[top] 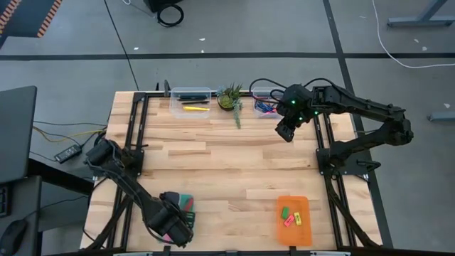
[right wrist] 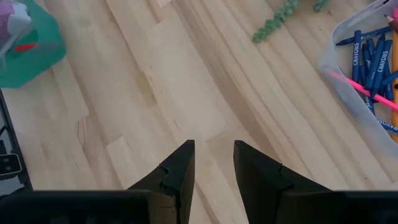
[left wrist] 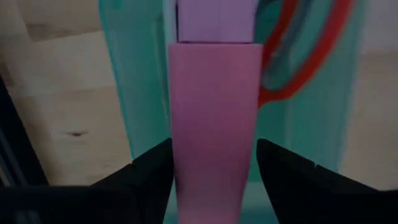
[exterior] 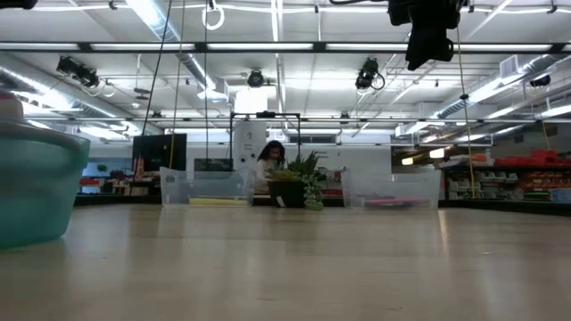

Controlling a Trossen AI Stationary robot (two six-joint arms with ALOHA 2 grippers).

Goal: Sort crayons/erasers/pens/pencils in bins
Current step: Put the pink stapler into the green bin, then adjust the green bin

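My left gripper (left wrist: 214,146) points down over the teal tray (top: 189,201) at the table's near left. Its open fingers stand on either side of a long pink box (left wrist: 214,93), which lies in the tray beside red-handled scissors (left wrist: 298,62). My right gripper (right wrist: 214,149) hangs open and empty above the far right of the table (top: 286,131). Erasers (top: 290,215) lie in the orange tray (top: 293,238). Pencils (top: 193,107) lie in the far left clear bin (top: 190,92). Blue crayons (right wrist: 367,56) fill the far right clear bin (right wrist: 339,81). No pens show. My left gripper has its fingers (left wrist: 155,171) along the pink box's two long sides (left wrist: 180,124), coming from above. Whether they touch the box I cannot tell. A thin strip of teal shows beside the box farther back between the fingers.
A small potted plant (top: 229,98) stands between the two clear bins at the far edge, with a sprig (right wrist: 273,22) trailing onto the wood. The middle of the table is bare wood (top: 227,163). In the low view a person (exterior: 268,160) sits behind the plant.
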